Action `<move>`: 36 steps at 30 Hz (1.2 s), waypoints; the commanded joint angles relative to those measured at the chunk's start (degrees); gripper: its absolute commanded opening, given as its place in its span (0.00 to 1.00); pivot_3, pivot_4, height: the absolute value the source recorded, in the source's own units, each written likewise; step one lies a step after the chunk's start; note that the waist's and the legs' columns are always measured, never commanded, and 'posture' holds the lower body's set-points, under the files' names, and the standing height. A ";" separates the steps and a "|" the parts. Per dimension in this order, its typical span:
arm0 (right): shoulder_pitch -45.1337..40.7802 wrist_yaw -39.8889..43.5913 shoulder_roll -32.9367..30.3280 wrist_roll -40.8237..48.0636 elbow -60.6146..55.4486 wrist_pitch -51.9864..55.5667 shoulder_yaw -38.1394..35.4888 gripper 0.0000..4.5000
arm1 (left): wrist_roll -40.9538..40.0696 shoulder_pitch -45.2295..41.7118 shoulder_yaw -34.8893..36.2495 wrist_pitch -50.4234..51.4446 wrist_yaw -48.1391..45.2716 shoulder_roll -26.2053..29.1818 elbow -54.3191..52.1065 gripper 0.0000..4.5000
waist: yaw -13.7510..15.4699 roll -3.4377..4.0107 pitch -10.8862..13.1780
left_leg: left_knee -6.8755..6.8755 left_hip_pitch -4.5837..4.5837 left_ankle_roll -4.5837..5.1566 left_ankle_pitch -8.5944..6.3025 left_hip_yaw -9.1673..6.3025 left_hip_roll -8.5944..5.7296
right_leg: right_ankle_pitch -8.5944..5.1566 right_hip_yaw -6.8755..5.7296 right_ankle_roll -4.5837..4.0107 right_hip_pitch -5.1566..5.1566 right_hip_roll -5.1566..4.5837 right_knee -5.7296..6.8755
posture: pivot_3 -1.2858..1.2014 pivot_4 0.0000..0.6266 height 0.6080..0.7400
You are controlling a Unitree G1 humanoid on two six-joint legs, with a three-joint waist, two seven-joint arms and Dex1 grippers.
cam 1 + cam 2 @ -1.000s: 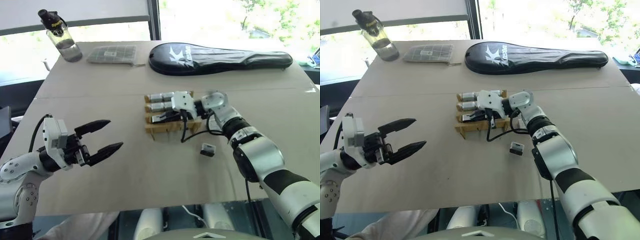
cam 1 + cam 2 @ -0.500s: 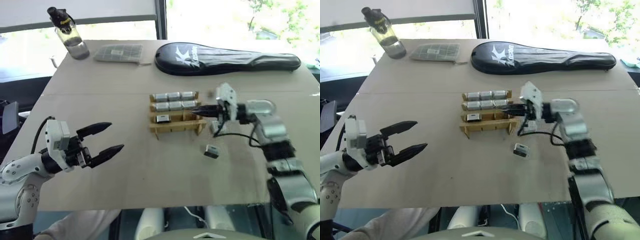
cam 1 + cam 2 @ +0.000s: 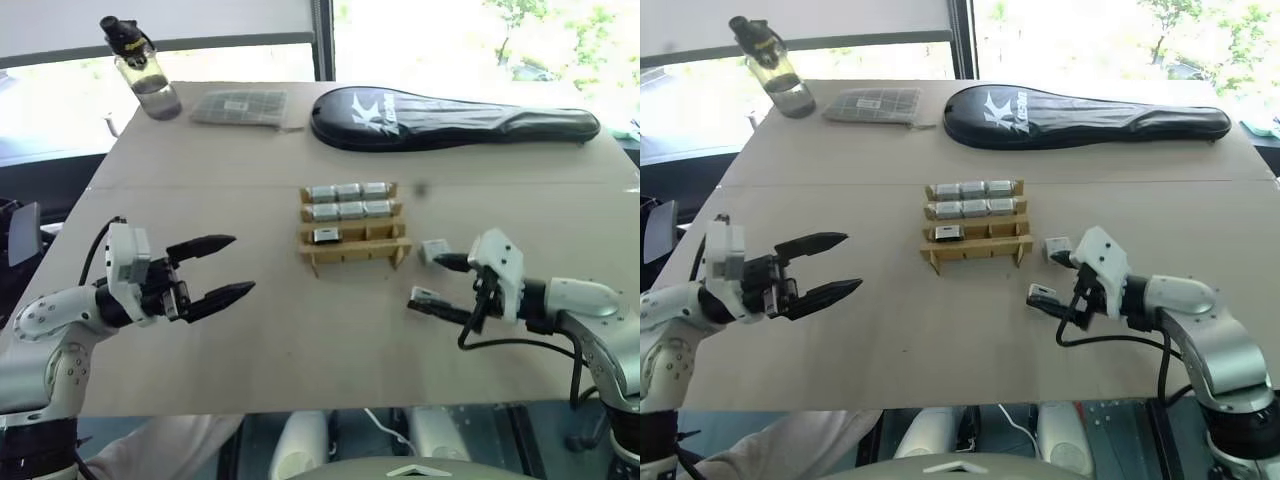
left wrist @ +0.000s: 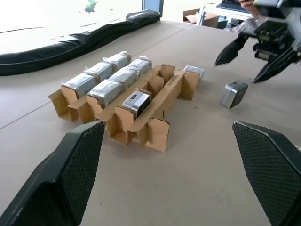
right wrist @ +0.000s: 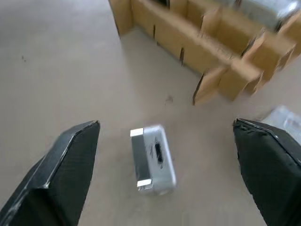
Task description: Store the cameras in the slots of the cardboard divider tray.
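The cardboard divider tray point(image 3: 353, 258) sits mid-table. Its two far rows each hold three cameras point(image 3: 348, 191). One more camera point(image 3: 323, 236) stands in the near row's left slot, and the other two near slots are bare. Two loose cameras lie on the table right of the tray, one point(image 3: 433, 250) near the tray's right end and another point(image 5: 153, 157) closer to me. My right gripper point(image 3: 445, 287) is open, low over the table, with the closer camera lying between its fingers, ungripped. My left gripper point(image 3: 238, 265) hovers open and holds nothing at the left, well away from the tray.
Along the far edge stand a clear bottle point(image 3: 140, 70), a flat grey patterned packet point(image 3: 240, 105) and a long black racket case point(image 3: 450, 105). A dark cable point(image 3: 500, 342) loops under my right wrist. Bare tabletop point(image 3: 300, 330) spreads between the two grippers.
My right gripper has pulled back from the tray's right end toward me and to the right, and has gone from shut to open around the closer loose camera. The left gripper has barely moved.
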 commanded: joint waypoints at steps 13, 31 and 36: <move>0.02 -3.79 -3.04 1.59 1.31 -2.22 3.07 0.82 | -0.11 -1.63 0.84 -3.20 -7.83 2.39 0.22 1.00 | 0.19 -0.30 0.03 | 0.06 0.02 0.01 0.01 0.18 0.05 | 0.10 -0.03 0.28 0.00 0.47 -0.01 | 0.52 0.24 1.00; -4.36 -3.45 -4.84 5.39 1.33 -1.63 2.58 0.15 | -3.14 -0.67 -2.62 -4.49 -20.67 8.43 0.81 1.00 | 0.12 -0.34 0.04 | 0.12 0.06 0.01 0.01 0.25 0.09 | 0.10 0.04 0.29 0.00 0.55 0.00 | 0.52 0.24 1.00; -19.97 -2.14 -1.69 4.72 7.15 -4.19 6.92 0.15 | -3.74 -1.11 -3.62 -5.83 -20.67 10.08 1.86 1.00 | -0.04 -0.37 0.06 | 0.15 0.16 0.04 -0.01 0.34 0.12 | 0.09 0.15 0.28 0.00 0.60 0.10 | 0.52 0.24 1.00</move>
